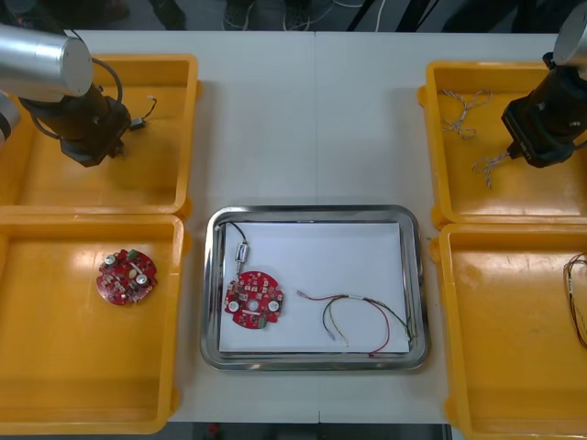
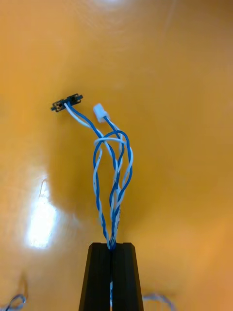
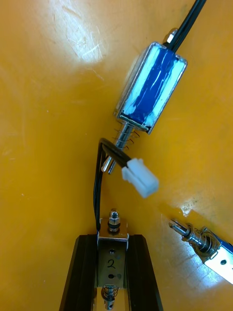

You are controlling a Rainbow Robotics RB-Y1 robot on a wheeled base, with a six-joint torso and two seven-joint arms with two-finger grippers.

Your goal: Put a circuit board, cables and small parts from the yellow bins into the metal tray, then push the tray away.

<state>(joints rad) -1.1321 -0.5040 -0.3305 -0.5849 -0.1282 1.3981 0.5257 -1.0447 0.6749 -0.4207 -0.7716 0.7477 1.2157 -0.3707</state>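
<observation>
Over the far right yellow bin [image 1: 514, 197], my right gripper [image 1: 525, 158] is shut on a twisted blue and white cable [image 2: 111, 165]. The cable hangs from the fingertips of that gripper [image 2: 112, 245] and ends in a white plug and a tiny board. My left gripper [image 1: 87, 151] is down in the far left yellow bin [image 1: 165, 197]. The left gripper [image 3: 112, 238] is shut on a small metal part [image 3: 111, 252] with a black lead. The metal tray [image 1: 413, 284], white inside, holds a red circuit board [image 1: 254, 298], a small metal part [image 1: 241, 254] and a red and yellow cable [image 1: 358, 321].
Just beyond the left fingers lies a blue-wrapped metal part [image 3: 150, 87], with another small part [image 3: 208, 243] beside them. A second circuit board [image 1: 127, 277] rests in the near left bin. More twisted cable [image 1: 463, 110] lies in the far right bin; a cable [image 1: 576, 298] sits in the near right bin.
</observation>
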